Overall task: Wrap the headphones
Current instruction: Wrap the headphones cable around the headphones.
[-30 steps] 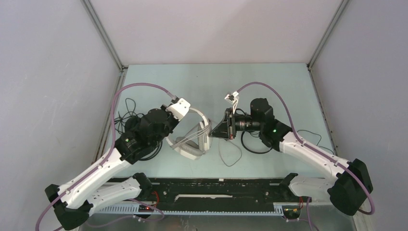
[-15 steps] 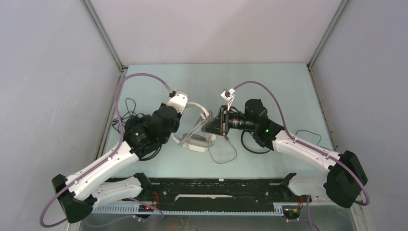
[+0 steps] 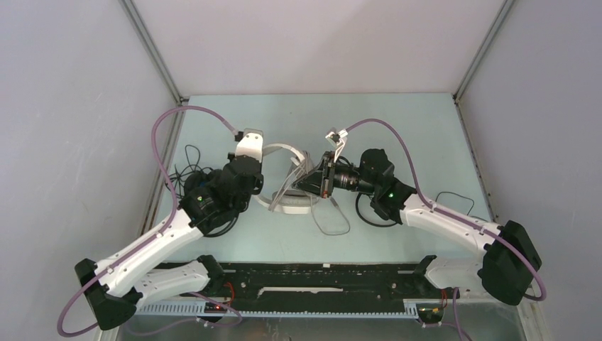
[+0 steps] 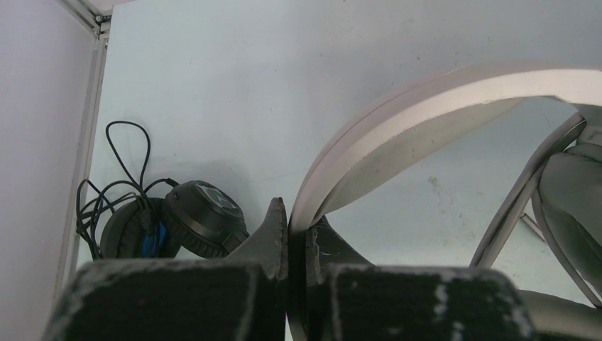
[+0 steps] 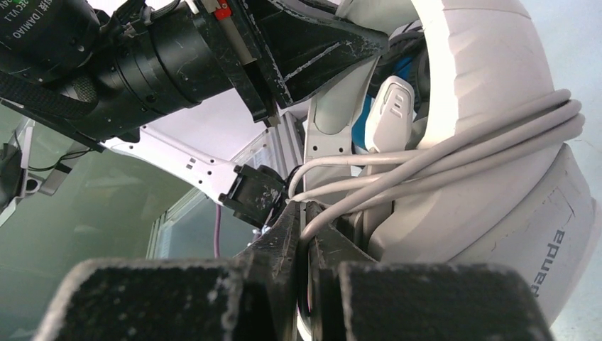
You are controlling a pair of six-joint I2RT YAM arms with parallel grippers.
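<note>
The white-grey headphones (image 3: 289, 204) are held in the air between my two arms, headband (image 4: 426, 114) arched up. My left gripper (image 4: 297, 226) (image 3: 261, 158) is shut on the middle of that headband. An ear cup (image 5: 490, 177) has its grey cable (image 5: 454, 138) wound round it in several turns. My right gripper (image 5: 303, 213) (image 3: 297, 183) is shut on a strand of this cable beside the cup. A loose loop of the cable (image 3: 334, 224) trails on the table. Black headphones with blue lining (image 4: 177, 227) (image 3: 190, 186) lie at the left. The slim black headphones (image 3: 375, 213) lie under my right arm.
Tangled black cord (image 4: 117, 192) from the black set spreads toward the left wall (image 4: 42, 142). A thin black cord (image 3: 454, 200) runs toward the right wall. The enclosure's frame posts (image 3: 152, 60) stand at the back corners.
My left gripper has turned nearly on the spot. My right gripper moved left with the cable, and the loose loop slid left with it.
</note>
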